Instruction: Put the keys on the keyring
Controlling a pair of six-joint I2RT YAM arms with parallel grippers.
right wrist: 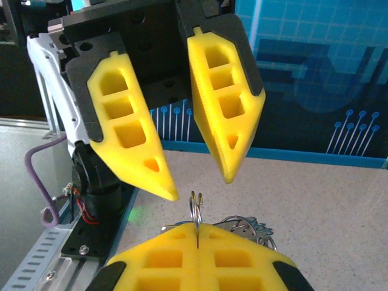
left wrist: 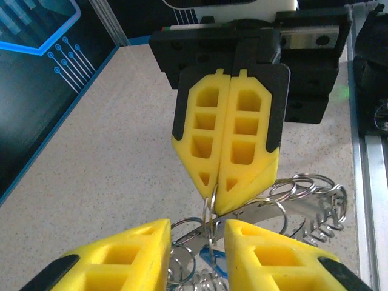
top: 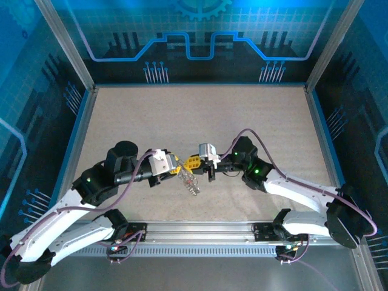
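Mid-tabletop (top: 254,115), bare surface all round and the near rail (top: 200,233) well apart, the right tool (right wrist: 197,229) is clamped on a thin wire loop (right wrist: 195,203) of the keyring (left wrist: 303,203), blue key (left wrist: 212,257) among its rings, while the facing left tool (right wrist: 200,187) stands partly parted, gripping nothing.

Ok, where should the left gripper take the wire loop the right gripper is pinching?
Take the wire loop by the bare arc standing out of the shut right gripper, coming head-on from opposite. It sits edge-on between the open left gripper's fingers, so they should close on its flat sides.
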